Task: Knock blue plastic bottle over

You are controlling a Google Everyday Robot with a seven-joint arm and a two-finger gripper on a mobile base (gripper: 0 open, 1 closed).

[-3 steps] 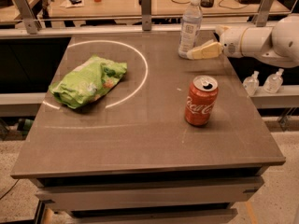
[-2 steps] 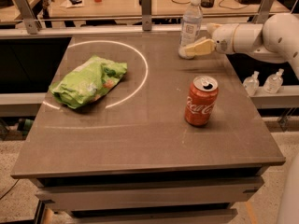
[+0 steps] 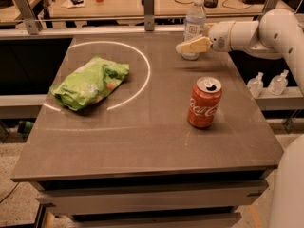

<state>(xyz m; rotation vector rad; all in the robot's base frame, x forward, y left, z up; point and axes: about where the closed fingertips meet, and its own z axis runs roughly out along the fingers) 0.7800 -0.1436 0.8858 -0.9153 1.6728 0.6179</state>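
Note:
The blue plastic bottle (image 3: 194, 23) stands upright at the far edge of the table, right of centre. It is clear and pale bluish with a white cap and a whitish label with a small dark square. My gripper (image 3: 186, 46) reaches in from the right on a white arm. Its tan fingers lie either side of the bottle's lower part, one in front and one behind.
A red Coca-Cola can (image 3: 204, 103) stands upright in front of the gripper, toward the right. A green chip bag (image 3: 90, 82) lies on the left inside a white circle. The table (image 3: 142, 146) ends close behind the bottle. Two tiny clear bottles (image 3: 267, 83) sit off the table's right side.
My gripper has moved left and toward the far edge, from just right of the bottle's base to either side of it. The bottle still stands upright. The can and bag have not moved.

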